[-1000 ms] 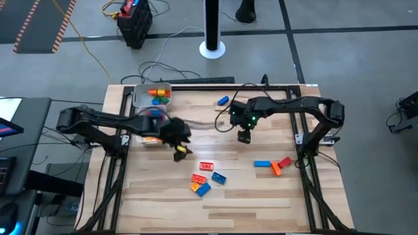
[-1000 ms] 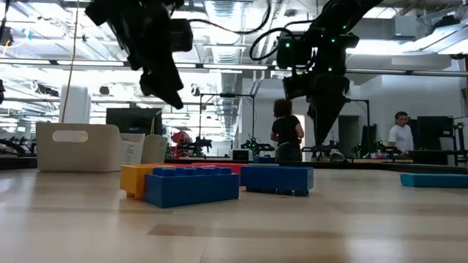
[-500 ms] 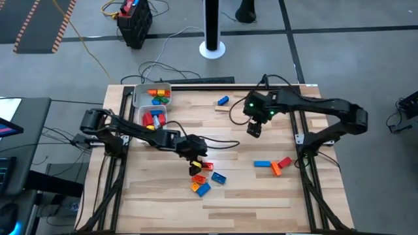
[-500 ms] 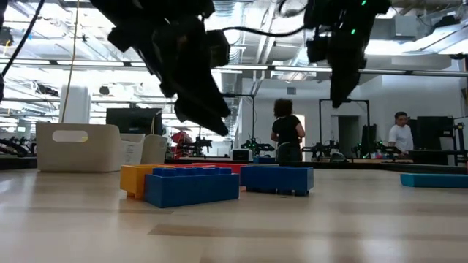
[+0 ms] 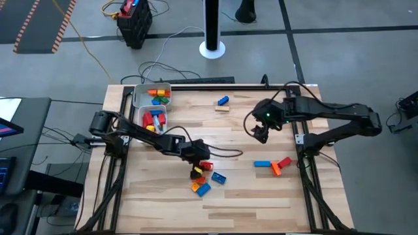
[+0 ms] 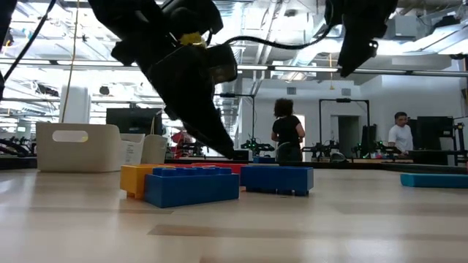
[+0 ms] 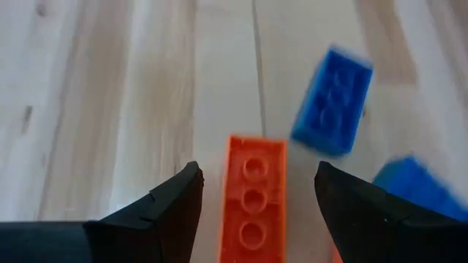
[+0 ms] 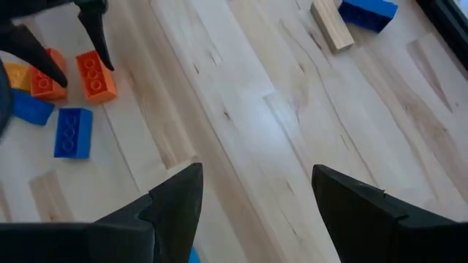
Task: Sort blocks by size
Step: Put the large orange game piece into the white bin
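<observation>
Left gripper (image 7: pixel 252 212) low over the near-centre cluster, fingers spread wide astride one orange bar (image 7: pixel 252 201), gripping nothing. Five blocks clustered there: the orange bar, another orange, two blue, one yellow. To the right, one blue bar (image 5: pixel 262 164), one orange and one red. Far side: one blue block, one tan. Two white trays (image 5: pixel 139 98) far left, holding more. Right gripper (image 5: pixel 260 134) raised right of centre, wide open, empty.

Red, blue and orange blocks (image 5: pixel 204 177) lie flat, clustered mid-table. More blocks fill the white tray (image 5: pixel 142 98). A blue, orange and red trio (image 5: pixel 273 164) lies apart.
</observation>
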Controlling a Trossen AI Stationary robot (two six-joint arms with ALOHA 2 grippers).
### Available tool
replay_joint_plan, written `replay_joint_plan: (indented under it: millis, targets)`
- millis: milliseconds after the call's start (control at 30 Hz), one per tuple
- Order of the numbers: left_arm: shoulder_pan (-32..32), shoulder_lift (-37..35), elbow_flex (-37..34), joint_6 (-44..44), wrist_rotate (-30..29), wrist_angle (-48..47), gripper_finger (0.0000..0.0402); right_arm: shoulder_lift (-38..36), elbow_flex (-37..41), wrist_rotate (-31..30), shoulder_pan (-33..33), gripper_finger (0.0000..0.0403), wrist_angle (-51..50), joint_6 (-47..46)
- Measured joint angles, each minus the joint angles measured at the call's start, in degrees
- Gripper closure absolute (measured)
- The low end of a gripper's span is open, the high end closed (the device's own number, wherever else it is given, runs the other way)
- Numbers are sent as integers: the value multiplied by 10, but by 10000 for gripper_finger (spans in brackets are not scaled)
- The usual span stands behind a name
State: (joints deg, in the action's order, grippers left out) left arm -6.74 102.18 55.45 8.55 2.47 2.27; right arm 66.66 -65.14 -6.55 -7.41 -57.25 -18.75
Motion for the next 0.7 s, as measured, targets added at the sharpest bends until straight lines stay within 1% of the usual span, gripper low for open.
replay_joint_plan:
  millis: [67,133,200,367,467,567,600,700]
  targets:
    - [-4,2,-1,-27,0,-19,152,-4,0,-8,10,119,-3,-9]
    - [-5,16,0,-37,1,-16,152,-9,0,-13,17,119,-7,-13]
    - [-5,23,-2,-31,0,-32,152,-10,0,-13,22,119,-12,-18]
    - [-5,38,1,-18,-4,-13,160,-11,0,-14,24,119,-22,-24]
    - [-5,43,1,-12,-7,-14,196,-11,0,-18,25,119,-23,-24]
    - [-4,43,1,18,-6,-24,259,-11,0,-26,25,119,-23,-20]
    - [-3,41,1,32,-6,-29,273,-11,0,-26,25,119,-23,-19]
    - [5,33,1,71,0,-48,273,-11,0,-29,23,119,-23,-12]
